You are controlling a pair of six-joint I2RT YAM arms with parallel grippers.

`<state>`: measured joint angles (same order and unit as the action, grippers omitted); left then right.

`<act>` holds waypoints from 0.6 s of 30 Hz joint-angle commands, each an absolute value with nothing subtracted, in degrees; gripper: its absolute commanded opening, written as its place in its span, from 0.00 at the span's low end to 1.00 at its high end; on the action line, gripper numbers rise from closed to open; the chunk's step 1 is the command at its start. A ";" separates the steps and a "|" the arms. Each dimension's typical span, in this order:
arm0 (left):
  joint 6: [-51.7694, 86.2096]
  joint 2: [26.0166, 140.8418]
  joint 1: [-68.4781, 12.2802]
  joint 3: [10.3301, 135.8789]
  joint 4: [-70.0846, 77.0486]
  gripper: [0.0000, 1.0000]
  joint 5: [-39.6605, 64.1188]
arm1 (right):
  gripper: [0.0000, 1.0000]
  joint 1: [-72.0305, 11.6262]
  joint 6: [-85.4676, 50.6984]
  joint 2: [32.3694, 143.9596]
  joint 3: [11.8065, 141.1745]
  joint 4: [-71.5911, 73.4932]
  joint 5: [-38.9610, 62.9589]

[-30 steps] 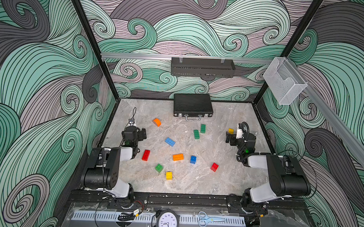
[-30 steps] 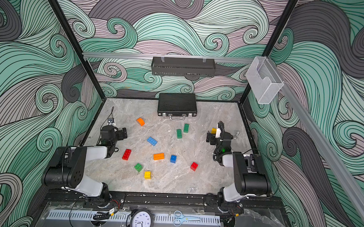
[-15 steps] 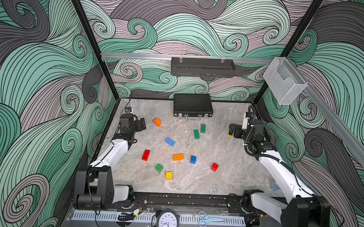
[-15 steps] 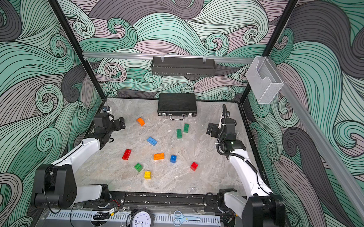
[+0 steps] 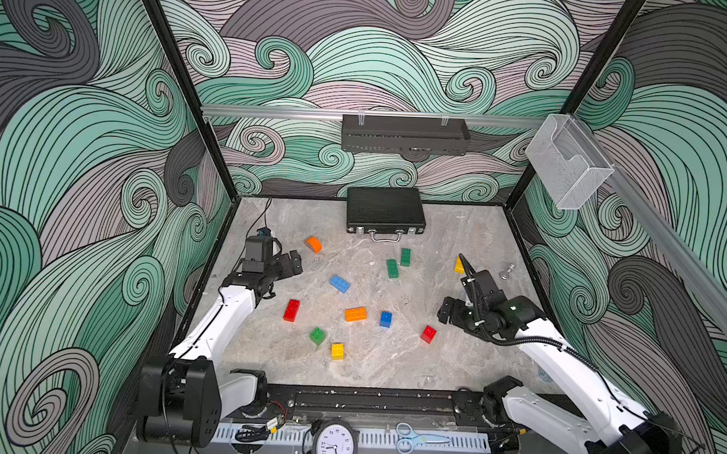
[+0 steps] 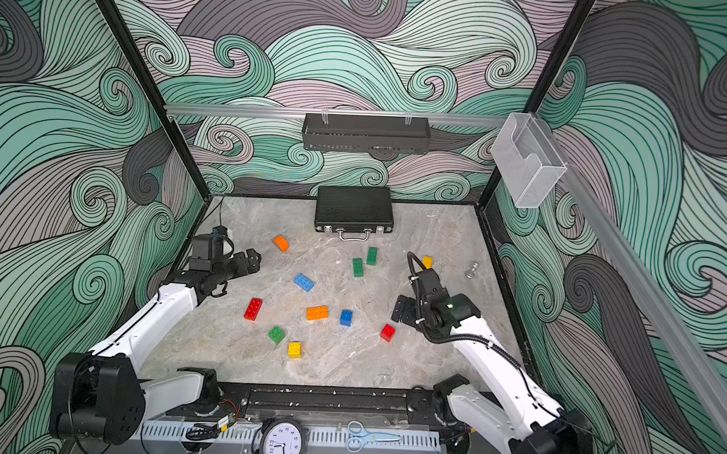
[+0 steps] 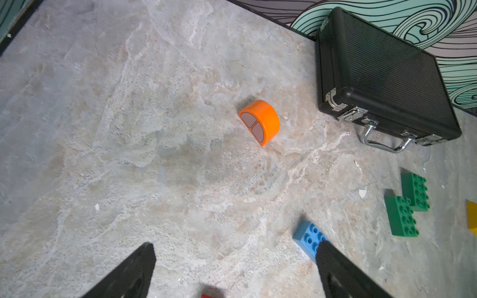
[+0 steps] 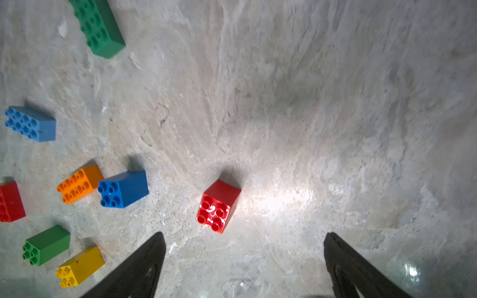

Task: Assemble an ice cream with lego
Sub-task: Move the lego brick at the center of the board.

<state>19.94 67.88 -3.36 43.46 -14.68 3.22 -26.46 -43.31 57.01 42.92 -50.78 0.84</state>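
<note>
Bricks [image 5: 355, 314]: likely light, stiff, slick; pinch flat side walls.
Left gripper [image 7: 236, 247]: spread, empty, facing orange half-round [image 7: 260, 121].
Right gripper [image 8: 245, 234]: spread, empty, near red square brick [image 8: 218, 206].

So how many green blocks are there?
3. The nearer long green block and the farther long green block lie side by side in front of the briefcase. The small green block sits by the square yellow block. None seems hidden.
</note>
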 commanded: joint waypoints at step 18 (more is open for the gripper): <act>21.17 67.29 -5.36 45.08 -18.63 0.97 5.40 | 0.66 -35.62 -56.65 73.64 44.17 -42.74 0.00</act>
